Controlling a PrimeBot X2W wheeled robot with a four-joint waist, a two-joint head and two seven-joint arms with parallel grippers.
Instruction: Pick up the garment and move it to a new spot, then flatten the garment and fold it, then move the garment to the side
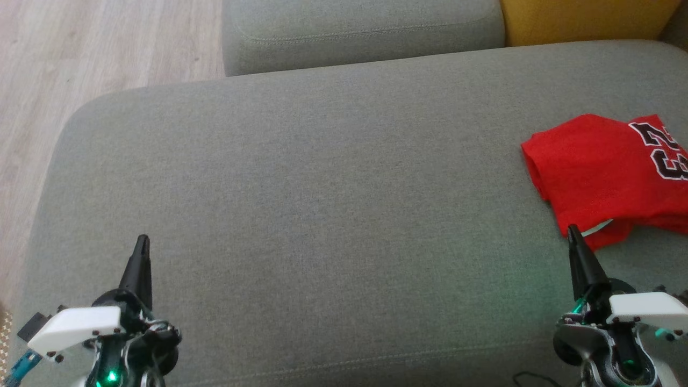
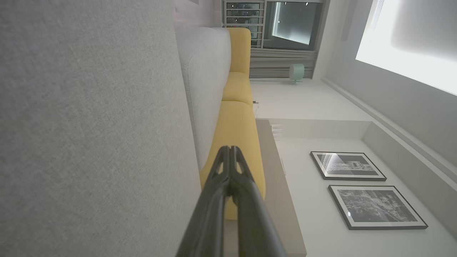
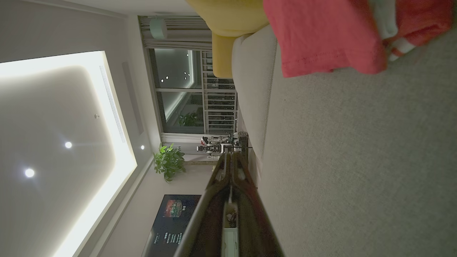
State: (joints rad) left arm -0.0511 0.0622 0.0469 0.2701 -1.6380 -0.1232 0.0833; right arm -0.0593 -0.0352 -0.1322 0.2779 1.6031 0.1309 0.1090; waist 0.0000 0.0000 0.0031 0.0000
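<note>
While your left tool (image 1: 142, 240) and right tool (image 1: 572, 231) are shut on nothing, the red garment (image 1: 591, 161) lies at the sofa seat's (image 1: 322, 188) right side, near the right tool; swing that tool carelessly and it may snag and unfold.

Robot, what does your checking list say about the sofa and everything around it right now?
Surface: grey sofa cushion, mostly bare.
Job's things: red jersey with black numbers, folded over, at the cushion's right side, partly cut off by the head view's edge.
Clutter: nothing seen.
Hands: left hand shut, holding nothing, over the cushion's near left. Right hand shut, holding nothing, its tip beside the jersey's near edge.
Cables: a thin dark line by the right arm, perhaps a wire.
Surroundings: wooden floor, yellow cushion, two framed pictures on a wall, a plant.
</note>
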